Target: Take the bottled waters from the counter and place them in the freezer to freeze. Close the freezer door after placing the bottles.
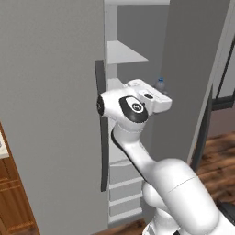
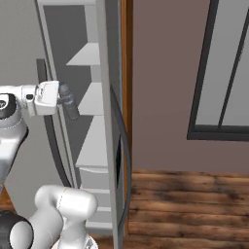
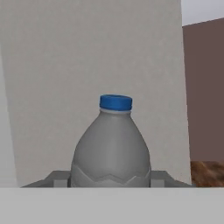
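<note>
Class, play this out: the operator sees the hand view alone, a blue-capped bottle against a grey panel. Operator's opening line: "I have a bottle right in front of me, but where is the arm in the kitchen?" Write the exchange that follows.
Observer: The gripper is at the open freezer, level with its middle white shelves.
Operator: Is the bottle really held?
Observer: Yes. In the right base view the bottled water sticks out from the gripper, clamped between its fingers.
Operator: Is the door out of the way?
Observer: The freezer door stands swung open to the arm's right, edge-on to the right base camera.
Operator: Anything below the shelves?
Observer: White drawers at the bottom of the compartment.
</note>
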Robot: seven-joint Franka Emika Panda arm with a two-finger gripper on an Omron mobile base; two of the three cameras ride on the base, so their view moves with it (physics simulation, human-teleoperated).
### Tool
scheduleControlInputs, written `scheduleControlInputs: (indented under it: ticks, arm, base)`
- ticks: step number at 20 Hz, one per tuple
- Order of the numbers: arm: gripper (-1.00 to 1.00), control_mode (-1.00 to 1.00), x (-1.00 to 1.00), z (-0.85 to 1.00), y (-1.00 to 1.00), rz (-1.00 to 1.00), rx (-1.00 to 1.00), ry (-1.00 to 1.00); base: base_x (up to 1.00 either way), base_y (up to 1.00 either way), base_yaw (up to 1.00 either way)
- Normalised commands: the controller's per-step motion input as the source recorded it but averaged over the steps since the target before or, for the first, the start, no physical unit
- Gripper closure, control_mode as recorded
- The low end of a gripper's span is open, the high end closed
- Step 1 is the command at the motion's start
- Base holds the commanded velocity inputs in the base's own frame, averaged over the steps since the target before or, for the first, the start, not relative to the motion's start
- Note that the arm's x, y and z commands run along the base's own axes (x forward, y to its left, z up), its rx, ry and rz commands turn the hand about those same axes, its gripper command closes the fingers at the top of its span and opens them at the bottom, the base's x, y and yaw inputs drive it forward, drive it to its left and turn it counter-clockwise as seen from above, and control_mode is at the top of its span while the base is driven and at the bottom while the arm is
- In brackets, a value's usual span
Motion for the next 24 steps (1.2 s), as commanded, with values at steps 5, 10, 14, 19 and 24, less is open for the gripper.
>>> scheduleControlInputs:
  ticks: [5, 10, 14, 19, 24]
  arm:
    - [1.00, -1.00, 0.32, 0.59, 0.00, 0.32, -0.09, 0.11]
    - [1.00, -1.00, 0.06, 0.34, 0.00, 0.38, 0.00, 0.02]
    - [1.00, -1.00, 0.00, 0.23, -0.08, 0.27, 0.05, -0.10]
    - [1.00, -1.00, 0.12, 0.55, -0.01, 0.17, 0.06, -0.09]
    - [1.00, -1.00, 0.62, 0.51, 0.00, 0.13, 0.00, 0.02]
  base:
    - [0.00, 0.00, 0.00]
    - [0.00, 0.00, 0.00]
    - [0.00, 0.00, 0.00]
    - [0.00, 0.00, 0.00]
    - [0.00, 0.00, 0.00]
